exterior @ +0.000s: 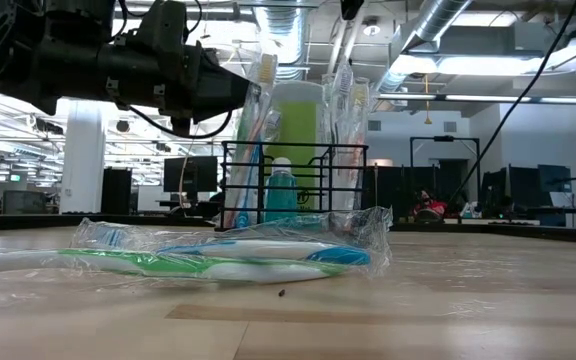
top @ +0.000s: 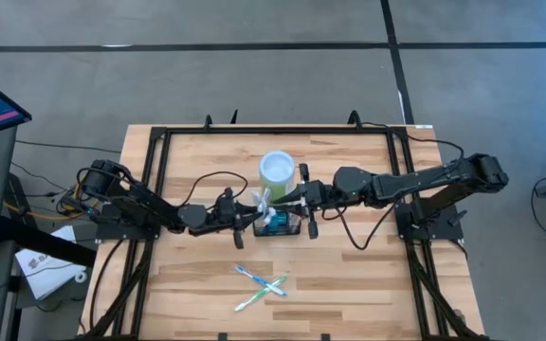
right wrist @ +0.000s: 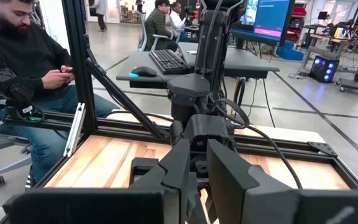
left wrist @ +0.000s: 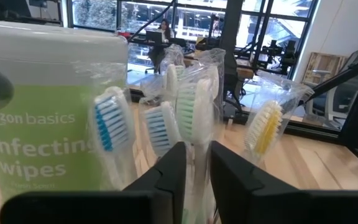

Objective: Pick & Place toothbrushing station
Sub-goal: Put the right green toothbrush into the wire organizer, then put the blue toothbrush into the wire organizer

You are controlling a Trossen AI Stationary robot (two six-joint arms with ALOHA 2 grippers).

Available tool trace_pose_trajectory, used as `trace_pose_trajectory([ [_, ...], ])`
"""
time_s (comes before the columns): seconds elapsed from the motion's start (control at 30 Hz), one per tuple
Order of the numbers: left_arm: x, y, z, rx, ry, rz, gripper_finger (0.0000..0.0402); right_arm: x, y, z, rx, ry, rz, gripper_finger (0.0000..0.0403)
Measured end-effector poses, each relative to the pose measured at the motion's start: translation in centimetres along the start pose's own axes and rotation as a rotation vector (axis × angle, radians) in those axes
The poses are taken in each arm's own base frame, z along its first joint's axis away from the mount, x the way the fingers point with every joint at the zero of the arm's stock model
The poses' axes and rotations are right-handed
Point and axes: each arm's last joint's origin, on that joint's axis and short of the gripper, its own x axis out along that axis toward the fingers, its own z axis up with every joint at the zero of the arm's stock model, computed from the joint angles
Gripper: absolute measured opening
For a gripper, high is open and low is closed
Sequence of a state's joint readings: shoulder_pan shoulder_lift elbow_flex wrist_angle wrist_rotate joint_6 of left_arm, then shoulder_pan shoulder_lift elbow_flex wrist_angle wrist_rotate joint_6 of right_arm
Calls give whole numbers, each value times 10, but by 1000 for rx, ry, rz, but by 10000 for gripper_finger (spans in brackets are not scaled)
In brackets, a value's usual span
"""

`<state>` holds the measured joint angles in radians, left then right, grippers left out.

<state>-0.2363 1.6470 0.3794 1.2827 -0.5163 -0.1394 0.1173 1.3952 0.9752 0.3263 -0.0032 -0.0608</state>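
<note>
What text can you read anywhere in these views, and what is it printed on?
"...zon basics", partly cut off: lime-green cylindrical wipes canister, left wrist view.
"...infecting wipes": same canister, below the brand.
Smaller line under "wipes": too blurred to read.
Text on the blue monitor screen, right wrist view: too small to read.
Wrapped toothbrushes: no readable print.

The lime-green canister (left wrist: 48, 118) bears partly cut-off white lettering: "...zon basics", with "...infecting" and "wipes" below. Smaller print beneath those words is too blurred to read. Nothing else carries legible text.
</note>
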Motion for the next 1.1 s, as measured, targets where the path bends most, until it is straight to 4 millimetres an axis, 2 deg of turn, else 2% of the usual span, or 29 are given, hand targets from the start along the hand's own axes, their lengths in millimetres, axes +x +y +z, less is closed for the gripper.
trace_pose_trajectory([
  [0.33,-3,-2,5,6,-1,-10,74,0,0,-1,0,5,0,48],
  [0.57,-10,-8,12,73,38,-28,73,0,0,-1,0,6,0,48],
  [0.9,-18,-5,25,94,78,2,72,0,0,-1,0,5,0,48],
  [1.1,-20,-3,22,76,135,13,78,0,0,0,0,5,0,48],
])
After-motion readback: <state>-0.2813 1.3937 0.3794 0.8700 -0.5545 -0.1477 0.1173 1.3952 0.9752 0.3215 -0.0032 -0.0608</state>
